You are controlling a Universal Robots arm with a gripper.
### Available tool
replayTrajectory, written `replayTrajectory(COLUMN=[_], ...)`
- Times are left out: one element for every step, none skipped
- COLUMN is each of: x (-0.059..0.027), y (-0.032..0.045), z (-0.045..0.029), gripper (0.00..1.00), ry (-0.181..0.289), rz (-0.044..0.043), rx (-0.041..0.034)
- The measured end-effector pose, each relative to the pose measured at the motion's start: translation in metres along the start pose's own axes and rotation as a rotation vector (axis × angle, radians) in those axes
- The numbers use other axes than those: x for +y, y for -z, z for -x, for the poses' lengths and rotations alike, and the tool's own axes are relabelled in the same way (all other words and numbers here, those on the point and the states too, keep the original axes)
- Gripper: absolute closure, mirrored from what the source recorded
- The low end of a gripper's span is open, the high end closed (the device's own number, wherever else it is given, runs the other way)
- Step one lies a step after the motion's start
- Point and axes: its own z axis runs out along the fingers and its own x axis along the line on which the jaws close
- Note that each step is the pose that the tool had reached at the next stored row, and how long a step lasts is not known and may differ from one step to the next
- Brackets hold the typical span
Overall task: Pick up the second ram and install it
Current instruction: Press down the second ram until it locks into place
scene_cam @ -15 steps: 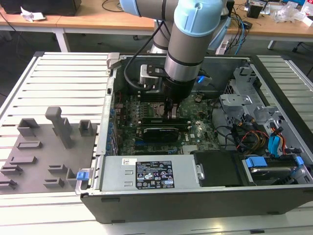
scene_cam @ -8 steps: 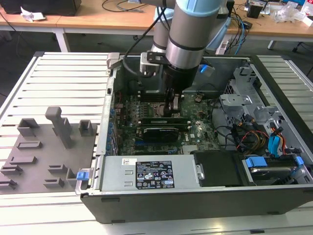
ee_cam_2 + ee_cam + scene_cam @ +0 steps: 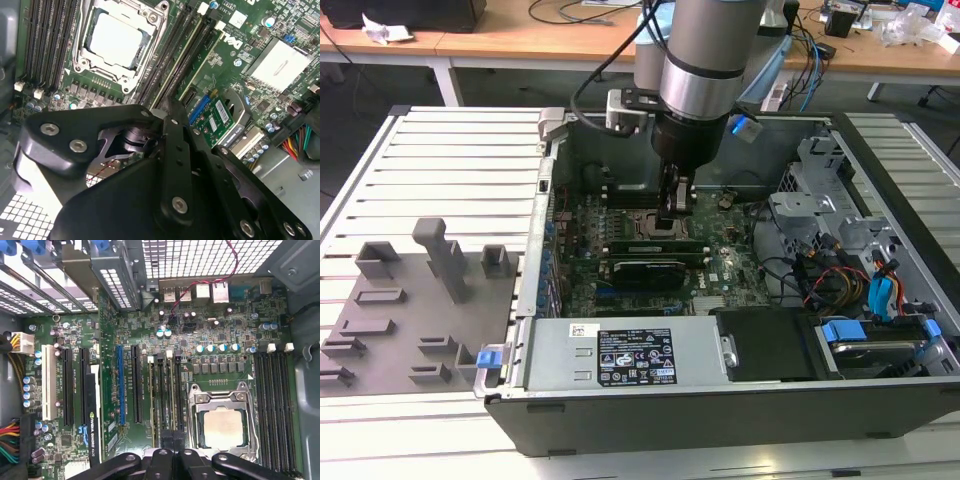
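Observation:
My gripper (image 3: 672, 230) reaches down into the open computer case (image 3: 880, 300), above the memory slots beside the processor socket (image 3: 642, 224). Its fingers stand close together above the second ram (image 3: 632, 243), a thin green stick standing on edge in a slot. In the second wrist view the black gripper (image 3: 167, 104) meets over one end of that green stick (image 3: 199, 54), next to the silver processor (image 3: 117, 40). In the first wrist view the gripper (image 3: 172, 437) sits over the black slots (image 3: 165, 390) beside the socket (image 3: 222, 427).
A black graphics card (image 3: 645, 270) lies just in front of the slots. The power supply (image 3: 630, 355) fills the case's near side, with drive bays and cables (image 3: 860, 290) at the exterior view's right. Grey holder blocks (image 3: 440, 260) stand on the table at its left.

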Motion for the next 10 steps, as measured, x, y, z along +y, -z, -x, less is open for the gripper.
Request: replayTrajectory(x=[0.0,0.0,-0.0038,-0.0111,-0.0177,-0.0244,-0.0282,-0.0325,-0.0397,-0.0435], y=[0.0,0.0001,-0.0002,-0.0012,-0.0036,-0.0065,-0.0082,-0.0098,-0.0113,-0.0123], z=[0.0,0.0,0.0002,0.0007,0.0011,0.0016,0.0018,0.0021,0.0029,0.0032], gripper=[0.89,0.89,0.89,0.89,0.89,0.89,0.89,0.89,0.89,0.89], ry=[0.0,0.0,0.0,0.0,0.0,0.0,0.0,0.0,0.0,0.002], rz=[0.0,0.0001,0.0002,0.0011,0.003,0.0052,0.006,0.0067,0.0077,0.0087], rx=[0.0,0.0001,0.0003,0.001,0.0014,0.0015,0.0016,0.0015,-0.0011,-0.0165])
